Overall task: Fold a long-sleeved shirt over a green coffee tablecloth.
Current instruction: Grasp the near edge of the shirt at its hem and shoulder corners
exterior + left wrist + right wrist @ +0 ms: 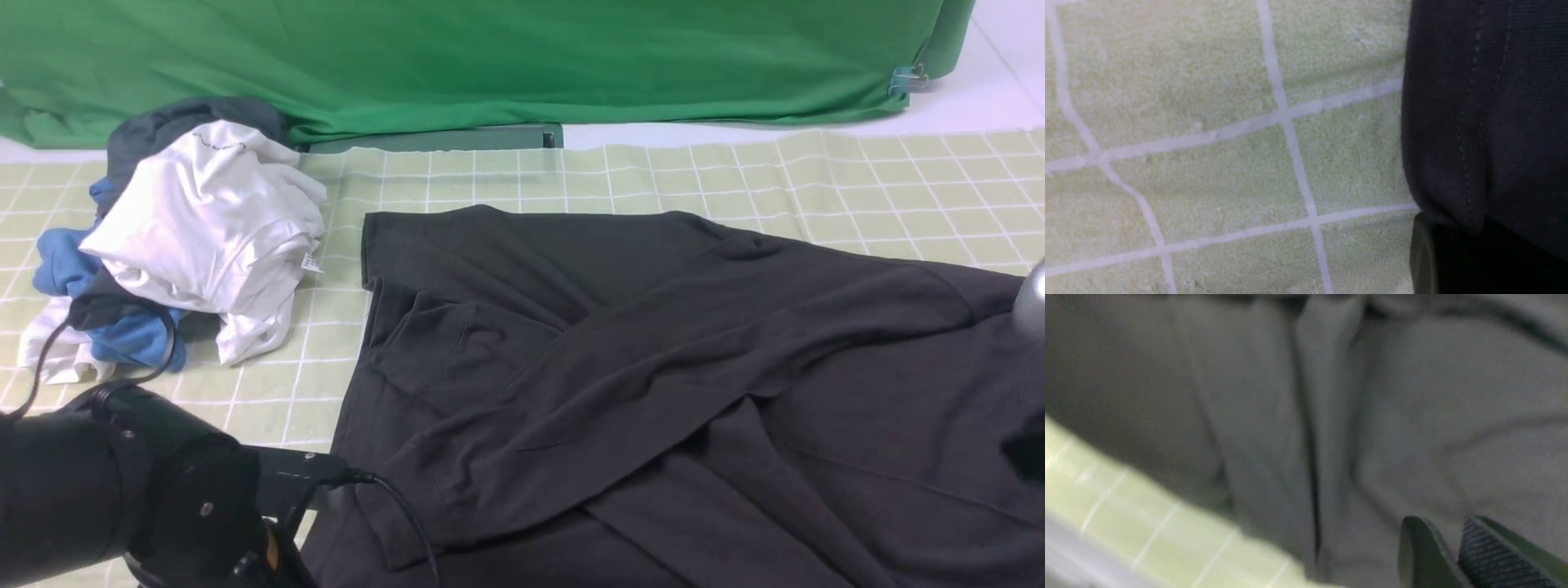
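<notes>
Left claw (1457, 230) clenched on long-sleeved shirt (653, 367); right claw (1443, 528) released

Green tablecloth (269, 400): spread beneath the garments. Shirt: center to right, edge between left claw's fingertips, right claw above its fabric. White garment (212, 220): far left, beside shirt.

No legible text, labels, brands, numbers or signs.

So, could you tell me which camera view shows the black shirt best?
The front view: it shows most of the black shirt, folds and sleeves included. The left wrist view shows just a stitched edge, and the right wrist view a blurred, creased part.
</notes>
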You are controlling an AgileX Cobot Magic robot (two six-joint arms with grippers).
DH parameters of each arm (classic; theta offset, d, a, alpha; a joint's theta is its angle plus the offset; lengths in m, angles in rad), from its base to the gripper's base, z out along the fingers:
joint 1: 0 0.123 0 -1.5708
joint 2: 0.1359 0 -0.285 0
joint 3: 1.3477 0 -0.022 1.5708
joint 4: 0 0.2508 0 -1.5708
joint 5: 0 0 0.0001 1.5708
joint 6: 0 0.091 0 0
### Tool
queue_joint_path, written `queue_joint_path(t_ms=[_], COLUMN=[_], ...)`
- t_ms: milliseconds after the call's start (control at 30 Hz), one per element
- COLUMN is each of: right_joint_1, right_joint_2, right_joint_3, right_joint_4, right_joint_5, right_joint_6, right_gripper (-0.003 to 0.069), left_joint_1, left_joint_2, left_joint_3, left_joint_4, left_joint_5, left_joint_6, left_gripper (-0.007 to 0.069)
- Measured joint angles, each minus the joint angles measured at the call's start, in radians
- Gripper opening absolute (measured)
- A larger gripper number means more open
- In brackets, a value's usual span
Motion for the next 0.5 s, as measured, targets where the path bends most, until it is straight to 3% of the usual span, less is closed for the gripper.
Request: queue_joint_path(t_ms=[267,500], right_joint_1=[0.001,0.097], right_joint_2=[0.069,0.073], right_joint_3=[0.003,0.168], right_joint_4=[0.066,0.090], right_joint_5=[0.094,0.038], right_joint_6=[-0.107,-0.147], right_gripper=[0.0150,0.0171], left_joint_1=[0.000,0.000], left_joint_2=[-0.125,-0.320], left_joint_3=[-0.016,-0.019], left_joint_4=[-0.002,0.023], left_joint_5=[0.120,0.267], left_joint_6=[0.000,-0.073], left_gripper=[0.0017,0.0016])
